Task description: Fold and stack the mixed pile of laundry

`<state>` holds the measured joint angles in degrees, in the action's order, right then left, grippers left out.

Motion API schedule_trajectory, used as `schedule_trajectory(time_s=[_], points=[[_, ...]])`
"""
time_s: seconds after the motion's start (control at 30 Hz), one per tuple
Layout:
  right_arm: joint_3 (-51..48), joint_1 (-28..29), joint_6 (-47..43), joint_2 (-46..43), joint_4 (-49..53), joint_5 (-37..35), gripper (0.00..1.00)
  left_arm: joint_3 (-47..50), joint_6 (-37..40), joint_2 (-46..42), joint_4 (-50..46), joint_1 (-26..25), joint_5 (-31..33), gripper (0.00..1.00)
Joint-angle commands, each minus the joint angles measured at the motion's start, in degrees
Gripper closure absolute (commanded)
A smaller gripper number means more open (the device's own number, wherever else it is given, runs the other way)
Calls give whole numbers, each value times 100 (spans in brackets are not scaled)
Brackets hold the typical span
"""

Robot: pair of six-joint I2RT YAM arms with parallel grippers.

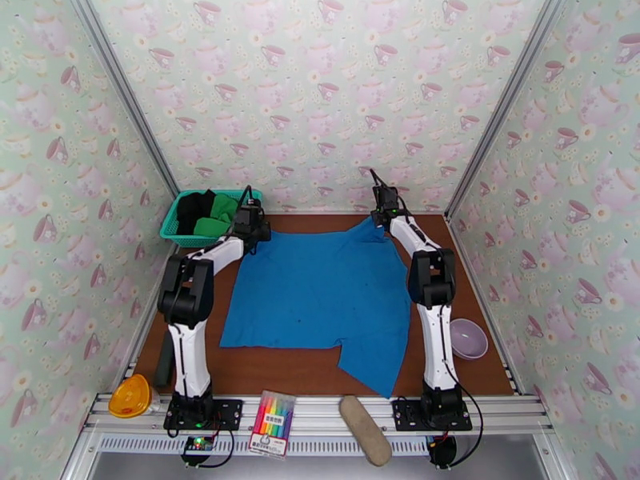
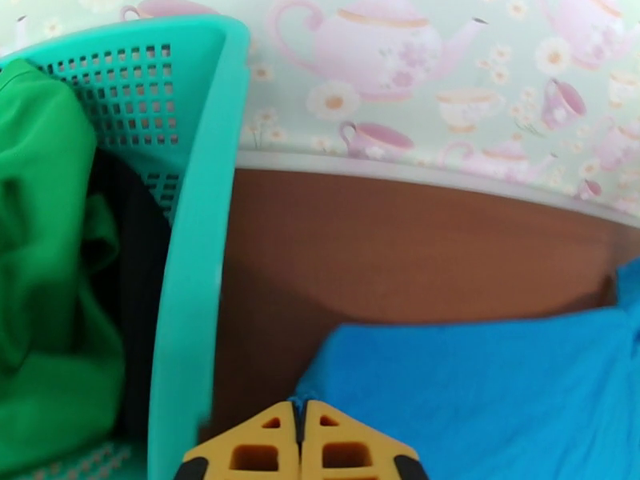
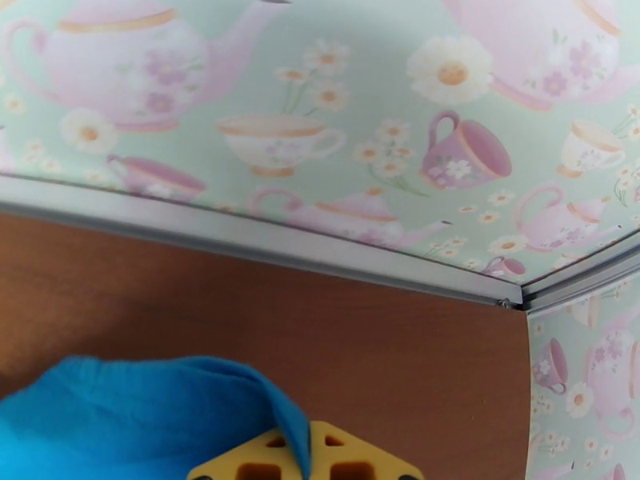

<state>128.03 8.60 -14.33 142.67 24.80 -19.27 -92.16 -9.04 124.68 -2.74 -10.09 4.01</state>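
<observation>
Left gripper (image 2: 300, 430) and right gripper (image 3: 308, 454) each pinch the far edge of the blue shirt (image 1: 320, 290), bare table (image 3: 320, 338) beyond, basket (image 2: 192, 274) just left.

- I see a bright blue garment (image 1: 320, 290) and a brown table (image 1: 264, 370).
- I see a green garment (image 1: 218, 216), a black garment (image 1: 192, 211) and a teal mesh basket (image 1: 170, 227).
- My wallpaper (image 1: 320, 90) is mint with pink teapots, cups and daisies.
- My left fingers (image 2: 264, 446) are yellow.
</observation>
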Motion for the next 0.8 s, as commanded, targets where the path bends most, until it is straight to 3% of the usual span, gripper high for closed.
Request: schedule_trajectory(time_s=[0.0, 0.2, 0.23, 0.33, 0.4, 0.47, 0.5, 0.63, 0.77], points=[[554, -56, 192, 369, 255, -255, 100, -476, -59, 423, -100, 37, 328, 100], [1141, -152, 410, 730, 451, -395, 100, -1109, 4, 816, -396, 24, 662, 99], [1171, -165, 424, 739, 444, -352, 100, -1226, 28, 877, -472, 28, 679, 93], [1276, -165, 422, 801, 494, -340, 100, -1445, 68, 1011, -646, 18, 638, 55], [1312, -165, 439, 806, 559, -371, 88, -1429, 69, 961, -634, -9, 619, 33], [1308, -173, 456, 763, 654, -365, 62, -1344, 101, 790, -555, -52, 596, 17], [1306, -174, 474, 726, 705, -351, 55, -1319, 141, 695, -525, -79, 568, 14], [1166, -175, 626, 355, 1058, -311, 42, -1313, 393, 78, -574, -235, 522, 5], [271, -166, 1088, -691, 1450, -267, 24, -1257, 695, -895, -789, -429, 566, 0]])
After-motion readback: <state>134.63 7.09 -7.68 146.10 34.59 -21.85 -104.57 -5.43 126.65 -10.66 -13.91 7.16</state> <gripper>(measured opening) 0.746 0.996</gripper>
